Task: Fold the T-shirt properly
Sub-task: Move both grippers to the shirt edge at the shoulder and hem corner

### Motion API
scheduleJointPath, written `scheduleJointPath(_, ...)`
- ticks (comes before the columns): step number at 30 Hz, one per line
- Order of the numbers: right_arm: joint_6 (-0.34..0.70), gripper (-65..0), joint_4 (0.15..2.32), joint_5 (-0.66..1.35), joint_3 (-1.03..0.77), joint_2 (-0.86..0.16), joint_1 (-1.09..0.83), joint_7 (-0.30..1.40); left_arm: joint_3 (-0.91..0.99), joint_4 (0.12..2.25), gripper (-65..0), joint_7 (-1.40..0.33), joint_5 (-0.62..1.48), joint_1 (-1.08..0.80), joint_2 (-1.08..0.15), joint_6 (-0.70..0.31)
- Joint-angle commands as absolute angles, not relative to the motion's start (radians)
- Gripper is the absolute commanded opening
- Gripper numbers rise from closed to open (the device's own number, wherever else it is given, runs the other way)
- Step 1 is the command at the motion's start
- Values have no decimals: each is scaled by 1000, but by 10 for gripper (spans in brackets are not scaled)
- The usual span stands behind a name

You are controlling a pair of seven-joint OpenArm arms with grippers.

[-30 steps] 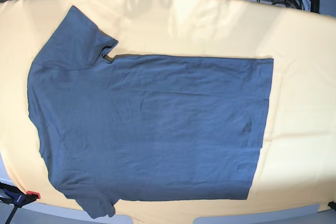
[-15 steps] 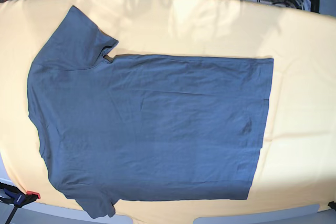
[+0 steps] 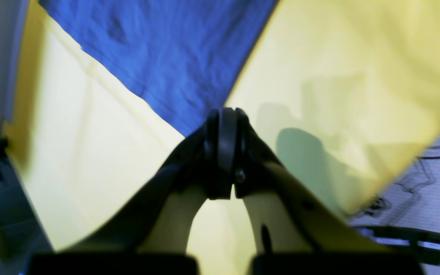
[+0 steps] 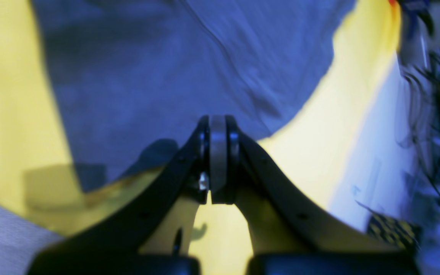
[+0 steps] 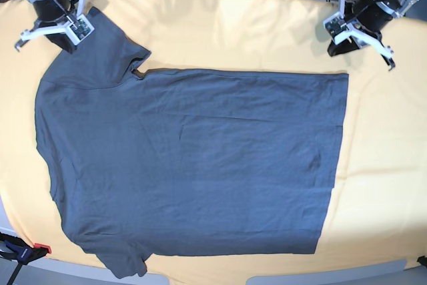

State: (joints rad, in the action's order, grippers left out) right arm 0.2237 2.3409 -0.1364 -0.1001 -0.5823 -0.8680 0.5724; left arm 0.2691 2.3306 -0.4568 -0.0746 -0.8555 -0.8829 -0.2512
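the t-shirt [image 5: 193, 165] is spread flat across the yellow-covered table [image 5: 387, 165], hem to the right, sleeves to the left. the left claw [image 5: 337, 48] is held above the far right hem corner, its jaws pressed together on nothing. the right claw [image 5: 67, 43] is held over the far left sleeve, likewise closed and empty.

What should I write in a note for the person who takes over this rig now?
Left gripper: shut, empty, over the yellow table cloth just off the T-shirt's hem corner.
Right gripper: shut, empty, above the sleeve at the far edge.
T-shirt: lies flat and spread on the cloth, neck toward the right arm's side, hem toward the left arm's.
Done: nothing is folded.
Left: grasp and make every fold.
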Motion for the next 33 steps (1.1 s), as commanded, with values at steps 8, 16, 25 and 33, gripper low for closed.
scheduleJointPath(8, 254, -650, 2356, -105, -107, -596, -813, 527, 275, 2068, -441, -202, -78, -691, -1012, -477)
scheduleJointPath(16, 250, -650, 2356, -104, -107, -596, -814, 535, 155, 1872, -264, -97, -82, -506, -1096, -531)
scheduleJointPath(25, 250, -650, 2356, -104, -107, -595, -814, 539, -224, 1735, -264, -97, -218, -198, -1116, -497)
scheduleJointPath(33, 251, -650, 2356, -104, -107, -595, -815, 561, -505, 1711, -274, -100, -318, -11, -1110, -429)
